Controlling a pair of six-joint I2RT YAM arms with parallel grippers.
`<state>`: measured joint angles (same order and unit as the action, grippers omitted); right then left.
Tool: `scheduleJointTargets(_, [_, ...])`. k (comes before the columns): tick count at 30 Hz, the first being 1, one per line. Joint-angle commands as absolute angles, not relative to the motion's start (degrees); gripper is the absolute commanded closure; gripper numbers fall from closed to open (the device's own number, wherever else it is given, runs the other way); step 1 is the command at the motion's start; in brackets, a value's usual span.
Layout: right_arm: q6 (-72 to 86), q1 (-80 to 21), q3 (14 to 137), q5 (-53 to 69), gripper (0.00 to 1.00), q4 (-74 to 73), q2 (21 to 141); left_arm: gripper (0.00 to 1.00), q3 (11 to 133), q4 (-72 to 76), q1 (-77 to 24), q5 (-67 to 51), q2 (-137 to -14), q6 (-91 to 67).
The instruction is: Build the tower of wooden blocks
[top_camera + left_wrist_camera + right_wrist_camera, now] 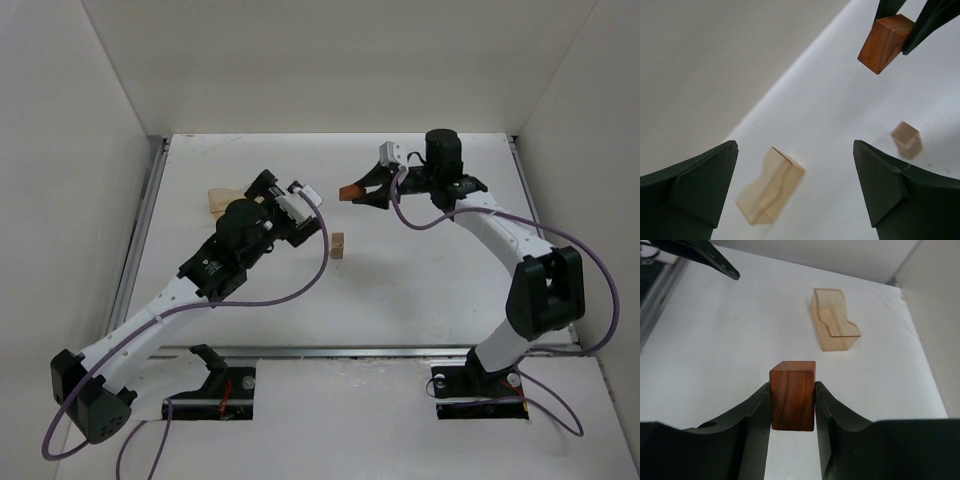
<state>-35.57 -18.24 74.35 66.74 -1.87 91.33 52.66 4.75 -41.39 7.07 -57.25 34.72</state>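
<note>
Blocks first: the little tan block (339,246) is standing upright on the white bench (430,290), out in the open between the two arms, and nothing is touching it. The reddish-brown block (792,402) isn't sitting on it yet. The right end effector (792,386) is pinching it by two opposite sides and holding it up off the bench, a bit farther back than the tan block. The right wrist camera is showing a flat, squarish wood-grain face poking up between the black fingers (752,415).

The left end effector (795,150) is hanging over the bench with its fingers spread wide and nothing between them. Through that gap the left wrist camera is catching a paler yellowish block (771,186) with a wavy cut-out profile. It's lying on the bench toward the back left, well apart from the tan block. Both of those are coming out blurry in that view, while the reddish-brown block is looking sharp up in the corner.
</note>
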Motion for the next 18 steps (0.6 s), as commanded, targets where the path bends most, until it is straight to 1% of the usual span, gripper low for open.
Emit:
scheduleJointTargets(1, [-44.0,-18.9,77.3,82.2,1.00,-6.5,95.9,0.00,52.7,-6.6,-40.3,8.1,-55.7,12.2])
scheduleJointTargets(2, [-44.0,-18.9,77.3,82.8,1.00,-7.0,95.9,0.00,52.1,-6.6,-40.3,8.1,-55.7,12.1])
scheduleJointTargets(4, [-45.3,-19.4,75.4,82.8,1.00,-7.0,96.9,0.00,51.1,-6.6,-38.7,5.3,-54.3,5.5])
scheduleJointTargets(9, [-45.9,-23.2,72.2,78.7,1.00,-7.0,97.5,0.00,47.3,-5.3,-37.4,3.3,-53.8,-1.8])
scheduleJointTargets(12, [-46.4,-23.8,70.2,75.3,1.00,-5.8,97.5,0.00,45.0,-4.1,-36.2,2.6,-54.4,-5.1])
scheduleJointTargets(14, [-46.4,-24.3,69.3,74.4,1.00,-5.0,98.0,0.00,44.4,-4.1,-33.6,4.4,-54.4,-9.0])
scheduleJointTargets(18, [-46.4,-24.3,67.9,74.4,1.00,-3.1,99.4,0.00,43.3,-5.4,-28.8,3.0,-54.4,-13.4])
